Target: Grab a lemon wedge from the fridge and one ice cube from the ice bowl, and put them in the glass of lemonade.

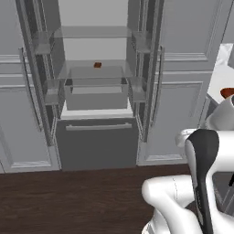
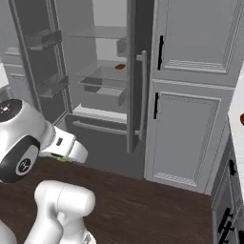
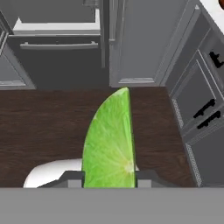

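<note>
While clamped between both tips of the claw, one lemon wedge; one fridge, both doors open.

The left base view looks forward and slightly down, nearly square-on at the open fridge, which sits upper centre, with dark floor across the bottom. The right base view faces the same fridge obliquely from further right, pushing it to the upper left beside the panelled cupboards. The hand view sits low and close, apparently aimed across the floor toward the fridge's bottom drawer at the frame's upper left.
</note>
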